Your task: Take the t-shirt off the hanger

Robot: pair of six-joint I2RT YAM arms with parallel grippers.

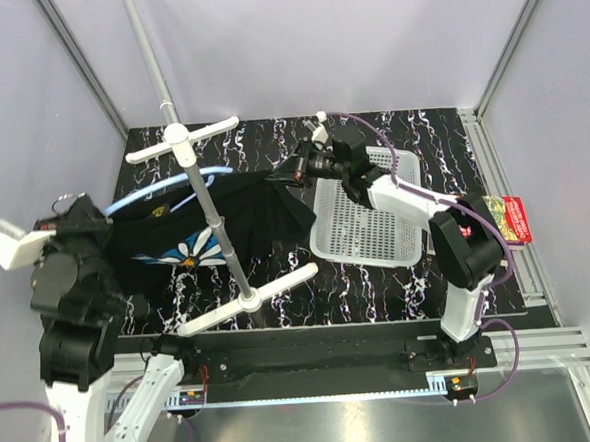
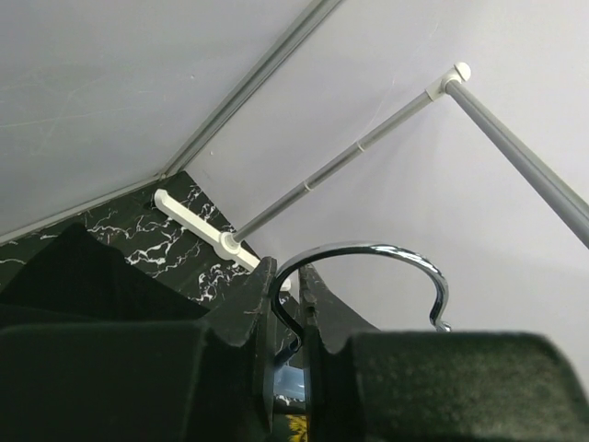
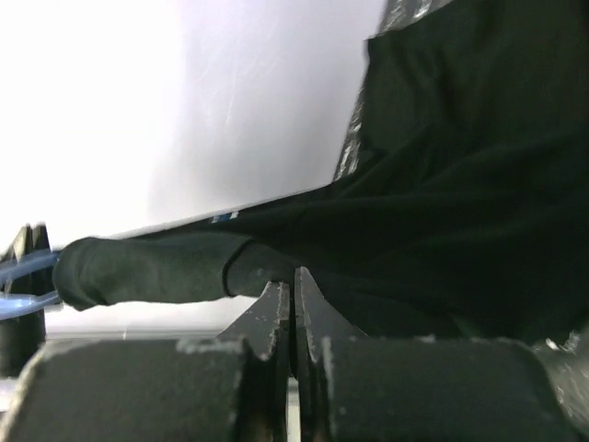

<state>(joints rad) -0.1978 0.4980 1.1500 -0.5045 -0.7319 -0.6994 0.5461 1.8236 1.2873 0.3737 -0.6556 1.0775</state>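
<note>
Top external, bench: the black, white-veined bench (image 1: 440, 142) carries everything; a white-and-grey pole stand (image 1: 215, 221) rises over its left half.
Left arm: the left arm (image 1: 74, 295) is folded up at the bench's left edge, with its wrist raised and turned inward to the right.
Right arm: the right arm (image 1: 462, 246) reaches from the near right, forward and leftward over a white basket (image 1: 365, 222), ending at the far middle of the bench.
T-shirt: the black t-shirt (image 1: 244, 209) is stretched between the two grippers, with its long axis running left to right. It passes the stand's pole, and the flower print (image 1: 192, 249) faces up near the left arm.
Hanger: the light-blue hanger (image 1: 173, 183) curves along the shirt's far edge. Its hook end points left, and its arc runs rightward to the pole, partly bared.
Left gripper: the left gripper (image 1: 79, 216) sits at the shirt's left end.
Right gripper: the right gripper (image 1: 287, 174) meets the shirt's right end, just left of the basket.
Left wrist only: the left gripper (image 2: 287, 304) has its jaws pinched nearly together on the shank of the metal hook (image 2: 368, 253), which arches upright above them. The pole stand (image 2: 350, 157) is behind.
Right wrist only: the right gripper (image 3: 293, 313) has its jaws pressed together on black cloth. The t-shirt (image 3: 442, 203) is drawn taut away from it, and the blue hanger (image 3: 23, 276) shows at the far left end.
</note>
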